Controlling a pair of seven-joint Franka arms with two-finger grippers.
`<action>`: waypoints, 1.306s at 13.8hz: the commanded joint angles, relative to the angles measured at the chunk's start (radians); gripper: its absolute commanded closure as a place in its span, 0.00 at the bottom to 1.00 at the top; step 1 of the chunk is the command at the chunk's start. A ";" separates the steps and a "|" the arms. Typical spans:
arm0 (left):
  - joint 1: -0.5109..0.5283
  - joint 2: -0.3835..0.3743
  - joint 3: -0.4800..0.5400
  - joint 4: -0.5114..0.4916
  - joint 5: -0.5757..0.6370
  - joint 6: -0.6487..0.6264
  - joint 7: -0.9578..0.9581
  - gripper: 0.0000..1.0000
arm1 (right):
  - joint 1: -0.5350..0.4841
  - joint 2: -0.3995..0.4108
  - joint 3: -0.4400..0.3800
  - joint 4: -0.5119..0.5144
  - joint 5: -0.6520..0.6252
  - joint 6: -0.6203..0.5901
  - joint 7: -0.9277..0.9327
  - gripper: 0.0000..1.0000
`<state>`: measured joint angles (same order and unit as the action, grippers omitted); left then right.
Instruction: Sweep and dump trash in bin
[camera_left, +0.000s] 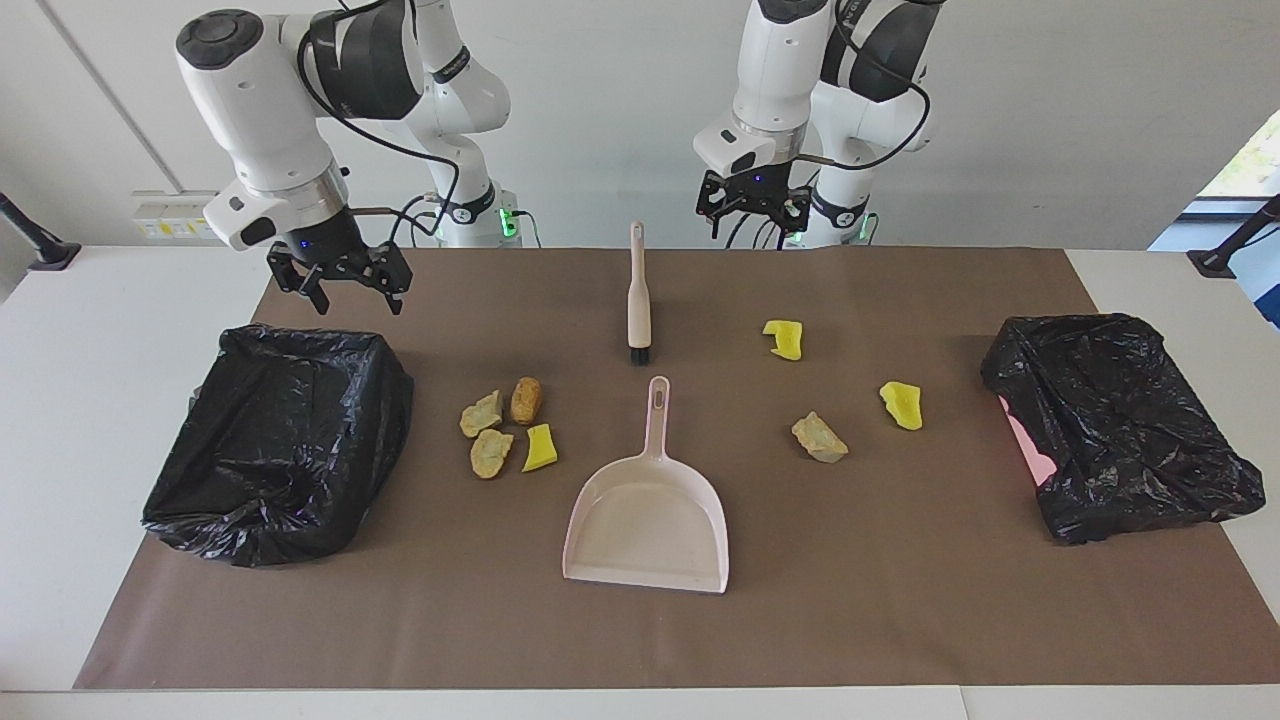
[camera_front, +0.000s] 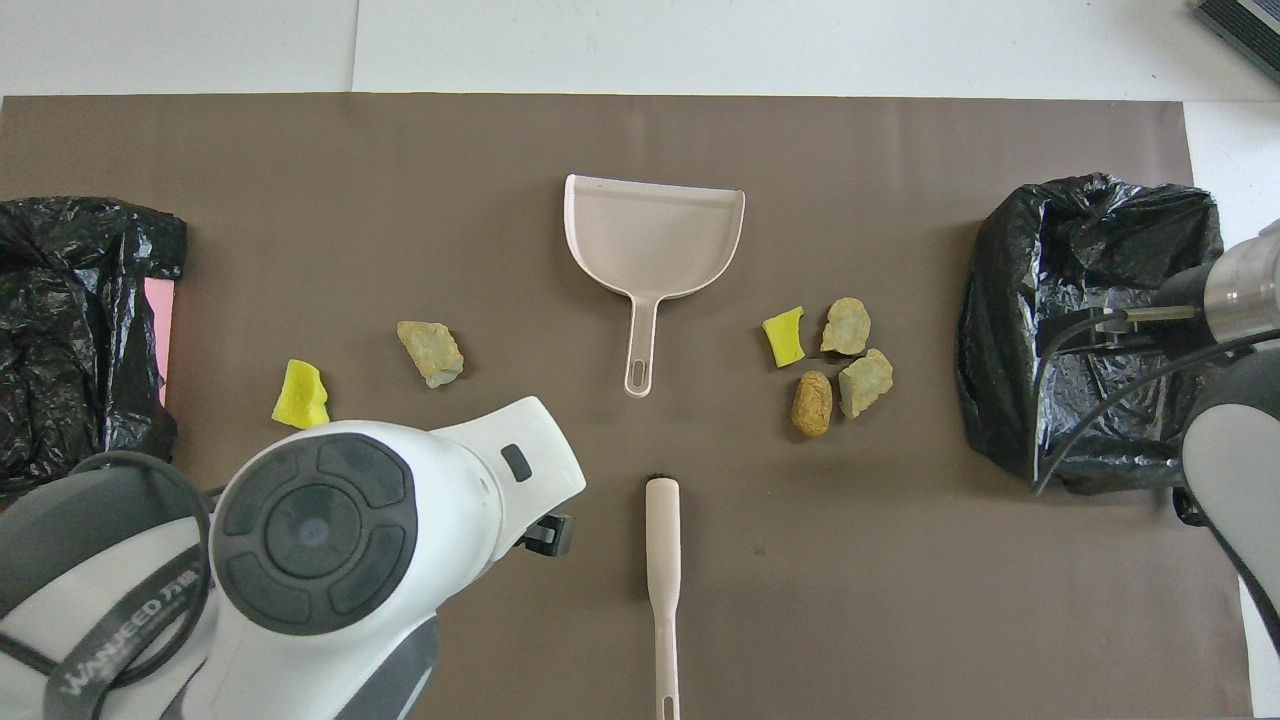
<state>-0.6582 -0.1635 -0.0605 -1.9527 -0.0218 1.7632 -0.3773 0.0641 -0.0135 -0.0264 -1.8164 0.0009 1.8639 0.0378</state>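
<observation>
While aloft, left gripper (camera_left: 752, 208) apart from trash (camera_left: 785, 339).

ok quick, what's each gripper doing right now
Left gripper: open, holding nothing, up in the air over the mat between the brush and the nearest yellow piece.
Right gripper: open, holding nothing, above the black-bagged bin.

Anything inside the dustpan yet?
No. The dustpan lies bare on the mat; all seven trash pieces sit outside it. What lies under the pan is hidden.
</observation>
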 joint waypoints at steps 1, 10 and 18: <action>-0.079 -0.031 0.014 -0.089 -0.009 0.084 -0.070 0.00 | 0.043 0.099 0.013 0.011 0.024 0.096 0.048 0.00; -0.342 0.103 0.014 -0.258 -0.012 0.387 -0.331 0.00 | 0.192 0.395 0.013 0.271 0.149 0.126 0.310 0.00; -0.406 0.168 0.013 -0.344 -0.079 0.498 -0.345 0.02 | 0.376 0.611 0.014 0.488 0.172 0.181 0.568 0.00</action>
<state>-1.0370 0.0030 -0.0649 -2.2764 -0.0628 2.2318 -0.7181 0.4134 0.5029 -0.0114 -1.4418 0.1513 2.0473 0.5573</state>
